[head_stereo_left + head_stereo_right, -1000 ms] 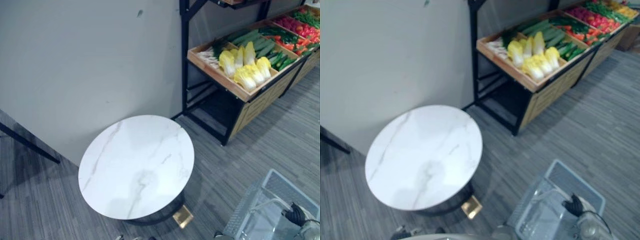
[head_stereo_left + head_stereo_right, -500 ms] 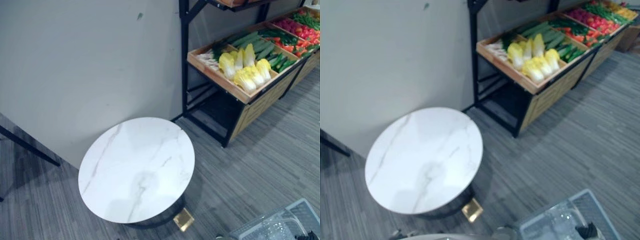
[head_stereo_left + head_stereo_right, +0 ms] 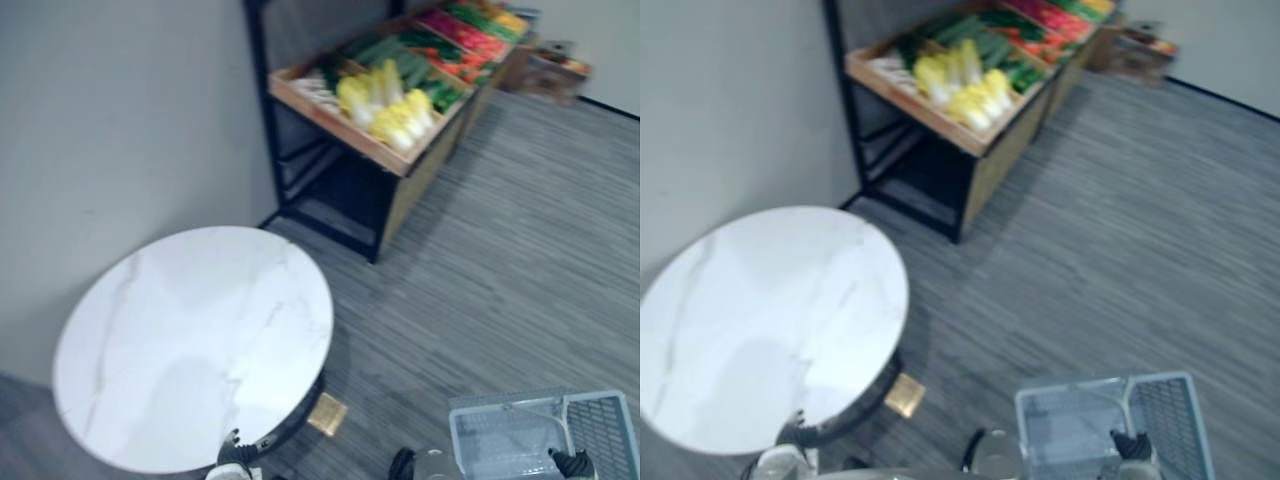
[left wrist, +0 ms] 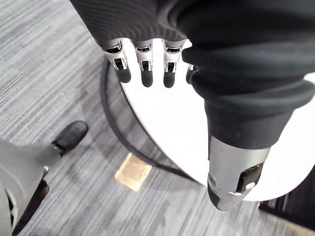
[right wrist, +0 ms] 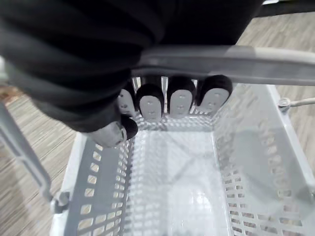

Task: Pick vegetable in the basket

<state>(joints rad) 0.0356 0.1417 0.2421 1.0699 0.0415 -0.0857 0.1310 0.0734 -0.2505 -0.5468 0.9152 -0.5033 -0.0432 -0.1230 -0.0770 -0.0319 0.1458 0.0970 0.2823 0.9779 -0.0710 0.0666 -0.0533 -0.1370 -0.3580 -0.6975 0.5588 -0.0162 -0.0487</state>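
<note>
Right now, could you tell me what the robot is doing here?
The robot's right hand is curled round the handle of a pale grey plastic basket, which is empty. Its left hand hangs open by the edge of the round white table. The vegetable stand, with yellow cabbages at the near end, lies across the floor by the wall. Nothing has been picked yet.

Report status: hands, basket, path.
Right hand shut on basket handle; basket empty. Left hand open by round table. Vegetables on rack across floor.
</note>
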